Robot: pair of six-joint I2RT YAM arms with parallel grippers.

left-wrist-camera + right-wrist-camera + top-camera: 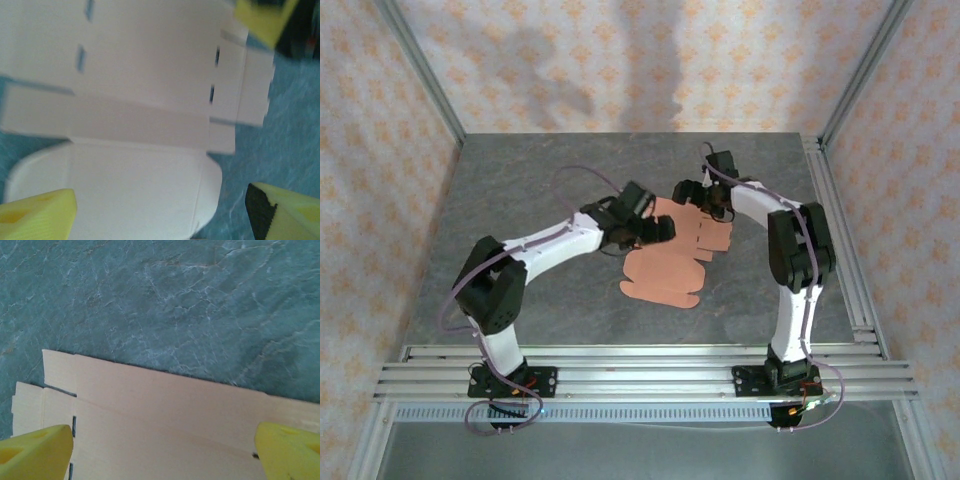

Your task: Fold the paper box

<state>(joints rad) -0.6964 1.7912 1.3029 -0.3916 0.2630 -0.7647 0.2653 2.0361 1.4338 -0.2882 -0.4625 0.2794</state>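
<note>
On the grey marbled bench, near its middle: 1 paper box, salmon-pink card, an unfolded die-cut sheet lying flat. Its rounded flap points toward the arm bases; the tabs and slits lie along the sides.

Item 2: left pincer, over the sheet's far left part. The yellow fingers stand wide apart, released, with nothing gripped. The left wrist view, blurred, shows creased panels and the rounded flap lying between them.

Item 3: right pincer, at the sheet's far right edge and near the left pincer. Its fingers are likewise spread wide, released. The right wrist view shows a straight card edge with slits, and bare bench beyond it.

Whether any fingertip touches the card cannot be told.
</note>
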